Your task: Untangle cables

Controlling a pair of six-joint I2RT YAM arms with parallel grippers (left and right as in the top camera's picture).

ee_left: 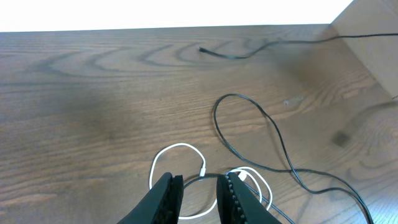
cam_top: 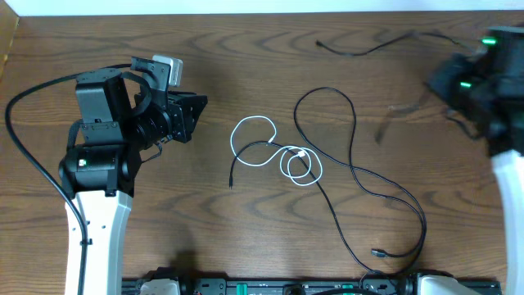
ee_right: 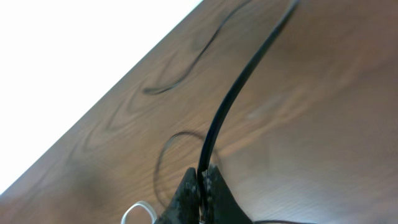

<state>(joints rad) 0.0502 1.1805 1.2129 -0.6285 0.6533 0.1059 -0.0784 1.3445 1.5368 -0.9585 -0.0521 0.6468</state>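
Overhead: right claw [ee_right: 202, 180] pinches black cable [ee_right: 230, 99]

At the tabletop's [cam_top: 246, 65] far right corner, the right claw is pressed together on a black cable. The left claw [ee_left: 199, 179], slightly spread and empty, hovers to the left of the white cable [ee_left: 180, 149] looped mid-tabletop.

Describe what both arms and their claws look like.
The left arm and right arm each have a white lower link topped by black joints with small green lights. A thick black wire loops off the left arm; a pale grey block sits near its wrist. The left claw and right claw have dark, tapered fingers.
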